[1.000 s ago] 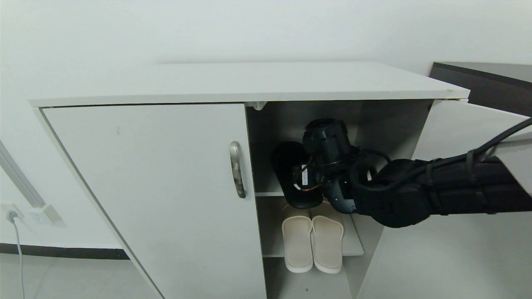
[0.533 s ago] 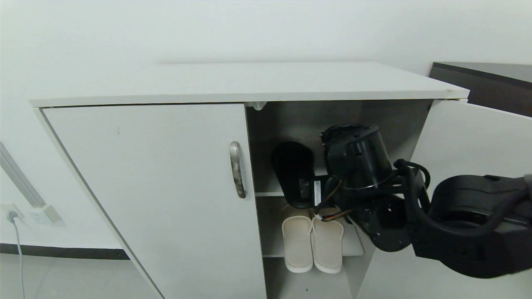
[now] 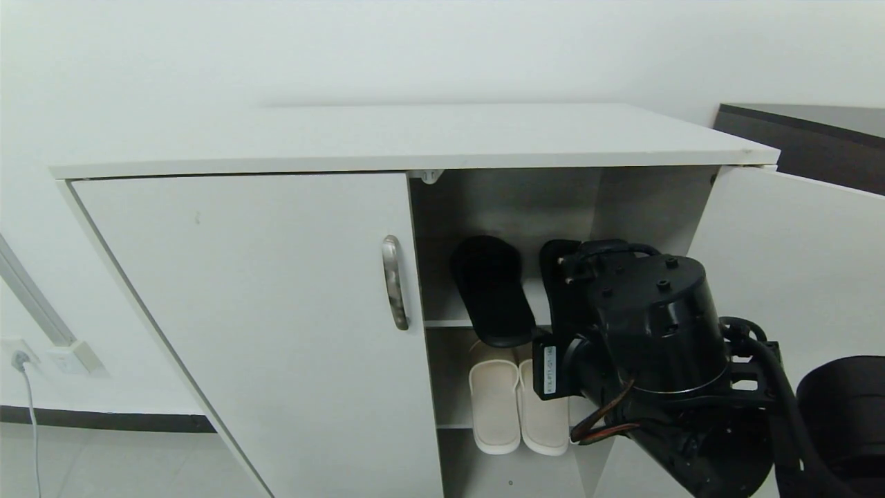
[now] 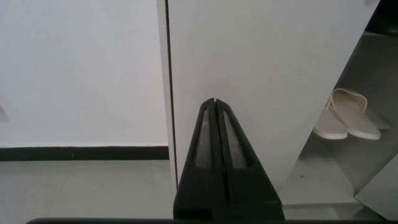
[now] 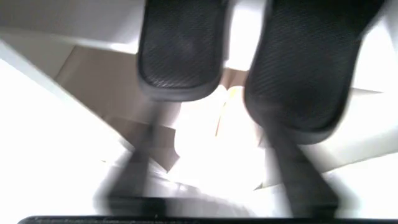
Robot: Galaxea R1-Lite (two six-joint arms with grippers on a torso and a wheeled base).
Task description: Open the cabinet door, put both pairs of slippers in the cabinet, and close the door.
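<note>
The white cabinet (image 3: 415, 138) has its right door (image 3: 795, 263) swung open and its left door (image 3: 263, 311) closed. A black pair of slippers (image 3: 489, 290) rests on the upper shelf, heels sticking out; my right wrist partly hides the right-hand one. A beige pair of slippers (image 3: 518, 408) lies on the shelf below. My right gripper (image 5: 214, 180) is open just in front of the black slippers (image 5: 180, 50), holding nothing. My left gripper (image 4: 215, 106) is shut and empty, low down in front of the closed left door, with the beige slippers (image 4: 345, 115) off to one side.
A metal handle (image 3: 393, 282) sits at the left door's inner edge. On the wall at the far left is a socket with a plugged cable (image 3: 21, 360). A dark counter (image 3: 802, 138) stands behind the open door.
My right arm has drawn back out of the cabinet, toward the camera. The black slippers stay on the upper shelf; the beige pair has not moved.
</note>
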